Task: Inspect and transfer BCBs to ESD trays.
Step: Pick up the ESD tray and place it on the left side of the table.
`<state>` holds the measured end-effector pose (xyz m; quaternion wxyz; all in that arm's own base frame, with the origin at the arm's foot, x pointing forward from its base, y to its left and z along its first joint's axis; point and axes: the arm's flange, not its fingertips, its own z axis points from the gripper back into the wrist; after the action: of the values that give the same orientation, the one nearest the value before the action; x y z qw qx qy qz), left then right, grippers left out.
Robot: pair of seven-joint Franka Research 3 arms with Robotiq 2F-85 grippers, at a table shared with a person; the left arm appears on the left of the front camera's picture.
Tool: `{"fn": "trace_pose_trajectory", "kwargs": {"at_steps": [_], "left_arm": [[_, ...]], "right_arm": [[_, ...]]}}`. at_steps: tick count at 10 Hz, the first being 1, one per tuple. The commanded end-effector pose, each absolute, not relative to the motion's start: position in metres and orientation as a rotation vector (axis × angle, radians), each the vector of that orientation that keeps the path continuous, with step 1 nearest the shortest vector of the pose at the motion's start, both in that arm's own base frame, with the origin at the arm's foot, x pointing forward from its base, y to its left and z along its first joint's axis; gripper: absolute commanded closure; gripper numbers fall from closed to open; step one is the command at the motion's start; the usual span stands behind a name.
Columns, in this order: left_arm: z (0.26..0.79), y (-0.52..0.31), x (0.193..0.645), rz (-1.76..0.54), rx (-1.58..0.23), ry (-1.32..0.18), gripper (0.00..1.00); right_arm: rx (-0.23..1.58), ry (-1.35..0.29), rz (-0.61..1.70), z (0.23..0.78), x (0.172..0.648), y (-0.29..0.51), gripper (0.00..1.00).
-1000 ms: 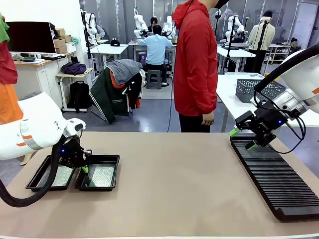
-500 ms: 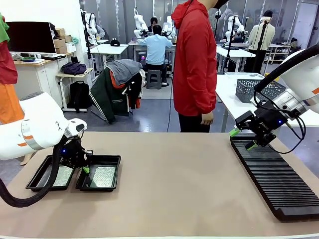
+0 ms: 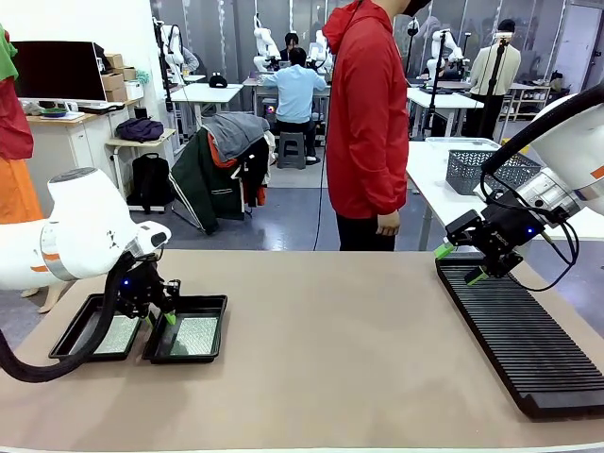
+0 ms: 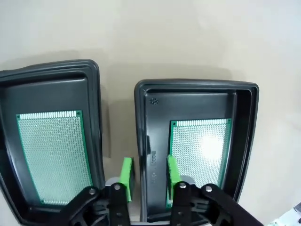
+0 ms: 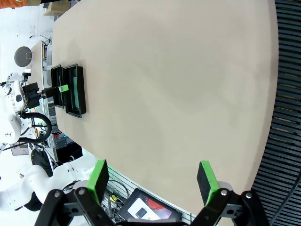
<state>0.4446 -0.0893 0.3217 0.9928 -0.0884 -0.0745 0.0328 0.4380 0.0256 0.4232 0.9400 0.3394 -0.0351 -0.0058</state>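
Left gripper (image 4: 147,175) low centre of wrist frame, green pads parted, straddling near rim of right glossy black plastic ESD tray (image 4: 244,117); one pad outside wall, one inside, gripping nothing. Thin green speckled BCB (image 4: 202,157) flat on that tray's floor, just beside inner pad. Second BCB (image 4: 54,155) in left tray (image 4: 96,113). Front view: trays lower left on beige tabletop (image 3: 330,349). Right gripper (image 3: 462,263) wide apart, empty, over long black ribbed rack (image 3: 528,349) at right edge.

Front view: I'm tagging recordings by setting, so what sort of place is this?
Probably a robotics lab or workshop: other robot arms at far tables, people working at benches, and a long slotted rack on this table.
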Motion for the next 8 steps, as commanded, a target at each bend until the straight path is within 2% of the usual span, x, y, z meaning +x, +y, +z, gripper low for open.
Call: {"fn": "trace_pose_trajectory", "kwargs": {"at_steps": [1,2,3,4,5,6,7,8], "left_arm": [[0.346,-0.097,0.437,0.059,-0.129,-0.135,0.41],[0.358,-0.102,0.433,0.057,-0.100,-0.139,0.23],[0.367,-0.105,0.429,0.051,-0.081,-0.142,0.22],[0.386,-0.110,0.420,0.046,-0.047,-0.142,0.05],[0.400,-0.113,0.414,0.034,-0.016,-0.125,0.03],[0.410,-0.114,0.409,0.017,0.006,-0.102,0.13],[0.420,-0.116,0.404,0.002,0.030,-0.095,0.00],[0.430,-0.118,0.400,-0.023,0.054,-0.078,0.00]], "right_arm": [[0.680,-0.076,-0.034,0.424,0.438,0.027,0.00],[0.680,-0.076,-0.034,0.424,0.438,0.027,0.00],[0.680,-0.076,-0.034,0.424,0.438,0.027,0.00],[0.680,-0.076,-0.034,0.424,0.438,0.027,0.00],[0.680,-0.076,-0.034,0.424,0.438,0.027,0.00],[0.680,-0.076,-0.034,0.424,0.438,0.027,0.00],[0.680,-0.076,-0.034,0.424,0.438,0.027,0.00],[0.680,-0.076,-0.034,0.424,0.438,0.027,0.00]]}}
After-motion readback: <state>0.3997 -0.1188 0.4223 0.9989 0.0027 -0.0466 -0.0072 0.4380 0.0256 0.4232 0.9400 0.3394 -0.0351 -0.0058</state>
